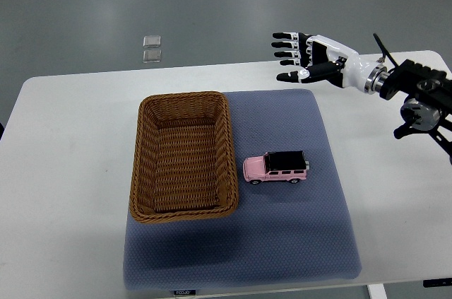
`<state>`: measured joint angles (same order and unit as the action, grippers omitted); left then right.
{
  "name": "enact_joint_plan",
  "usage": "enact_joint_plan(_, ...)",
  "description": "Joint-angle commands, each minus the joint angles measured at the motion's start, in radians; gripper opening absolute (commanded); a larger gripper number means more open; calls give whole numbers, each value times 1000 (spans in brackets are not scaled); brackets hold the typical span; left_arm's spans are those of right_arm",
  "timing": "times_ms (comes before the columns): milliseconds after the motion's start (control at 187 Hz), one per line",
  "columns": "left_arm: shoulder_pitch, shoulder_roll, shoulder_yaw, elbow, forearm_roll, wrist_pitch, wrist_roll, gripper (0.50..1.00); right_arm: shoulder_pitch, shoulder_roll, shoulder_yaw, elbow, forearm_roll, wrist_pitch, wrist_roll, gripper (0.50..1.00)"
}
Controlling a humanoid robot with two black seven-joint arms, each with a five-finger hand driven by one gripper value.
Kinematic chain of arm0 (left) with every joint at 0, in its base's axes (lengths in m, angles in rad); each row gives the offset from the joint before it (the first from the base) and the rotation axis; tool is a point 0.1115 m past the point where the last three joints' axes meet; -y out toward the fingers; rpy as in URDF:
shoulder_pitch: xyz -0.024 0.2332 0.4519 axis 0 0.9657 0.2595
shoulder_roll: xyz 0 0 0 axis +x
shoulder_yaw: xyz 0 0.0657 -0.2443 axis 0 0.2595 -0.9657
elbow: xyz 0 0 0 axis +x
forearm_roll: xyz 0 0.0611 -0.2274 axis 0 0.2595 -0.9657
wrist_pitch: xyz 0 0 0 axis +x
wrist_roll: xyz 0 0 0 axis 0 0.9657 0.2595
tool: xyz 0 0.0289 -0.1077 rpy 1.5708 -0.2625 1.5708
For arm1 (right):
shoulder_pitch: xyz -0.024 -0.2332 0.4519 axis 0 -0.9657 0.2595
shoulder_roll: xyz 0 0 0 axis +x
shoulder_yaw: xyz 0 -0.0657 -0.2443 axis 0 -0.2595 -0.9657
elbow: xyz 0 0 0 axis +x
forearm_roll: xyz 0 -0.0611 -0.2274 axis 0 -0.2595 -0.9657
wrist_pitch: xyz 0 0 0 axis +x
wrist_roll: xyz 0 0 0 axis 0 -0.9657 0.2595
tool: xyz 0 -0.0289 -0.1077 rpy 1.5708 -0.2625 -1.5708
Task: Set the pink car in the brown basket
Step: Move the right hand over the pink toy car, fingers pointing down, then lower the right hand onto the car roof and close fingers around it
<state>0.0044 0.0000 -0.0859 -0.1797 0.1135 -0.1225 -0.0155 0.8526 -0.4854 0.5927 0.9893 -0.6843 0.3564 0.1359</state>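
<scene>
A pink toy car with a black roof lies on its wheels on the blue-grey mat, just right of the brown wicker basket. The basket is empty. My right hand comes in from the right edge and hovers over the far edge of the mat, well beyond the car, with its fingers spread and holding nothing. The left arm does not show.
The mat lies on a white table. Two small clear squares lie on the floor beyond the table's far edge. The right arm's black wrist and forearm sit over the table's right side.
</scene>
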Motion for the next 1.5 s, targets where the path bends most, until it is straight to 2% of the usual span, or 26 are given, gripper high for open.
enact_joint_plan(0,-1,0,0,0,0,0,0,1000,232,-124,-315,57,-67,16,-36,913)
enact_joint_plan(101,-1,0,0,-1,0,0,0,1000,436,-173,-563,127,-155,30,-75,913)
enact_joint_plan(219,-1,0,2,-1,0,-2,0,1000,526,-177,-672,207,-153,29,-108,913)
enact_joint_plan(320,-3,0,2,-4,0,-2,0,1000,522,-176,-692,275,-147,21,-114,911)
enact_joint_plan(518,-4,0,0,-1,0,-2,0,1000,476,-185,-711,319,-147,-14,-114,911)
enact_joint_plan(1035,-4,0,2,0,0,0,0,1000,322,-173,-700,318,-166,-70,-107,911)
enact_joint_plan(1494,-4,0,3,0,0,0,0,1000,261,-87,-699,262,-185,-137,-101,897)
